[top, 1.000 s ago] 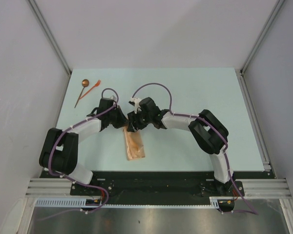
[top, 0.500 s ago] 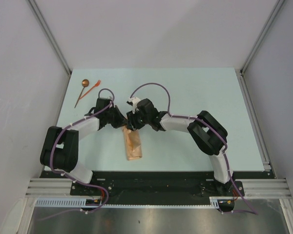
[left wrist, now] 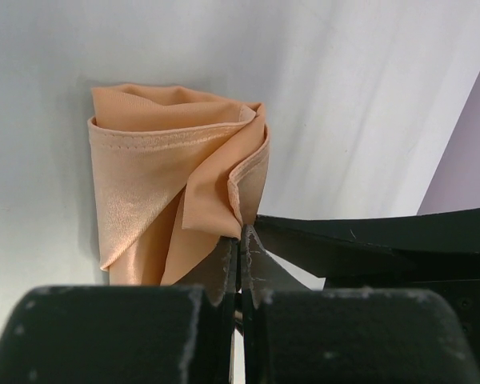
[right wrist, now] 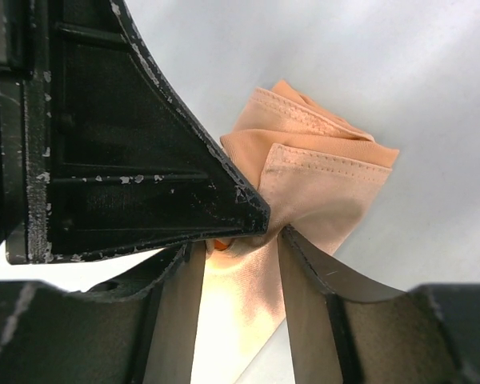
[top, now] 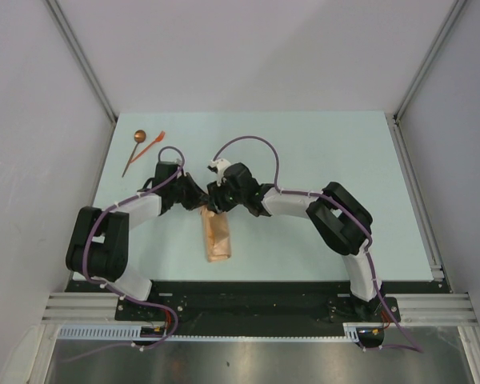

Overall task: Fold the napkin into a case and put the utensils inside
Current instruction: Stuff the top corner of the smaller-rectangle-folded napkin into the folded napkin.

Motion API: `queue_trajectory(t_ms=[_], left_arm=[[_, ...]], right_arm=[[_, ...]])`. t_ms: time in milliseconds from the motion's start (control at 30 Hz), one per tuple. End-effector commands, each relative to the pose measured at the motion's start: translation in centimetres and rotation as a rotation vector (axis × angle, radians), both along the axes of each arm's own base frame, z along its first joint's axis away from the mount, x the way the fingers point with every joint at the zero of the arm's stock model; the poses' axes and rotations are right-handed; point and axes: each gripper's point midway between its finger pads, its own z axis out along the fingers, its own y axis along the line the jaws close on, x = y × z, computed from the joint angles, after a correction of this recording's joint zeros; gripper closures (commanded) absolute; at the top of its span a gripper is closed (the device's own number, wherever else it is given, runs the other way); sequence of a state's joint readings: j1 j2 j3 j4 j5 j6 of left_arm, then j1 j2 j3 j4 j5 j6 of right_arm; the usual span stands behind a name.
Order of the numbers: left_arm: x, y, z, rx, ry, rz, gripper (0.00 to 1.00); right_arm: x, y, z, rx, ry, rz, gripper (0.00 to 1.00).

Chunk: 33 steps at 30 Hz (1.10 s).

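Observation:
The napkin point(top: 218, 238) lies as a narrow tan-orange folded strip near the table's front middle, its far end lifted where both grippers meet. My left gripper point(top: 197, 198) is shut, pinching a folded corner of the napkin point(left wrist: 176, 176) at its tips point(left wrist: 241, 234). My right gripper point(top: 216, 203) comes in from the right, its jaws closed in on bunched cloth point(right wrist: 320, 180) that fills the gap between them point(right wrist: 242, 240). The utensils lie apart at the far left: a dark-handled spoon point(top: 135, 149) and an orange-red fork point(top: 154, 143).
The light blue table point(top: 328, 144) is walled by grey panels on three sides. A black base rail point(top: 248, 296) runs along the near edge. The two arms arch over the front half of the table.
Both grippers have stayed nearly in place with the napkin's far end. The right jaws have closed in on the cloth, and the strip looks narrower.

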State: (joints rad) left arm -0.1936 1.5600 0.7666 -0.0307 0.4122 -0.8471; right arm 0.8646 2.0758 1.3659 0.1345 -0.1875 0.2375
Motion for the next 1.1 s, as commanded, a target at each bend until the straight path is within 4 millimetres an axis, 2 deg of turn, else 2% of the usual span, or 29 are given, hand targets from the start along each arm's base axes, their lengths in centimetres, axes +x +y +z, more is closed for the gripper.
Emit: queue_trajectory(t_ms=[0, 33, 67, 200, 400, 467, 500, 600, 667, 700, 733, 767, 833, 900, 1000, 1067], left_arm=[[-0.8, -1.3, 0.5, -0.074, 0.02, -0.039, 1.0], [-1.0, -1.3, 0.4, -0.073, 0.023, -0.039, 1.0], [-1.0, -1.2, 0.4, -0.071, 0.022, -0.041, 1.0], [-0.7, -0.9, 0.6, -0.039, -0.011, -0.054, 1.0], [0.2, -0.5, 1.6, 0.005, -0.096, -0.077, 0.99], [0.5, -0.4, 2.1, 0.023, -0.129, -0.087, 0.9], [0.6, -0.1, 2.3, 0.04, -0.132, -0.079, 0.78], [0.8, 0.4, 3.2, 0.077, -0.162, -0.085, 0.57], [0.6, 0.8, 3.9, 0.103, -0.176, -0.085, 0.51], [0.9, 1.2, 4.3, 0.131, -0.189, -0.071, 0.41], [0.9, 1.6, 4.6, 0.156, -0.203, -0.07, 0.4], [0.6, 1.9, 5.4, 0.172, -0.22, -0.065, 0.4], [0.8, 2.9, 5.8, 0.229, -0.248, -0.049, 0.52], [0.6, 3.5, 5.5, 0.261, -0.238, -0.042, 0.62], [0.1, 4.2, 4.1, 0.338, -0.225, -0.04, 0.71], [0.2, 4.1, 3.5, 0.394, -0.251, -0.033, 0.7]], right_arm=[[1.4, 1.1, 1.7, 0.078, -0.069, -0.045, 0.57], [1.3, 1.1, 1.5, 0.076, -0.066, -0.041, 0.62], [1.4, 1.2, 1.5, 0.075, -0.065, -0.039, 0.76], [1.3, 0.9, 1.0, 0.055, -0.061, -0.009, 1.0], [0.8, 0.0, 0.8, 0.034, -0.034, 0.027, 1.0], [0.9, -0.3, 0.9, 0.033, -0.027, 0.022, 1.0], [0.8, -0.3, 0.9, 0.035, -0.02, 0.03, 1.0], [0.7, -0.3, 1.1, 0.033, -0.013, 0.036, 1.0], [0.6, -0.5, 1.1, 0.019, -0.002, 0.035, 1.0], [0.6, -0.6, 1.1, 0.014, 0.004, 0.037, 1.0], [0.6, -0.7, 1.2, 0.009, 0.007, 0.036, 1.0], [0.6, -1.0, 1.0, -0.007, 0.012, 0.036, 1.0], [0.6, -1.2, 1.1, -0.015, 0.013, 0.034, 1.0], [0.6, -1.6, 1.1, -0.019, 0.03, 0.037, 1.0], [0.6, -1.8, 1.1, -0.011, 0.048, 0.035, 1.0], [0.6, -1.7, 1.4, -0.001, 0.052, 0.038, 1.0]])
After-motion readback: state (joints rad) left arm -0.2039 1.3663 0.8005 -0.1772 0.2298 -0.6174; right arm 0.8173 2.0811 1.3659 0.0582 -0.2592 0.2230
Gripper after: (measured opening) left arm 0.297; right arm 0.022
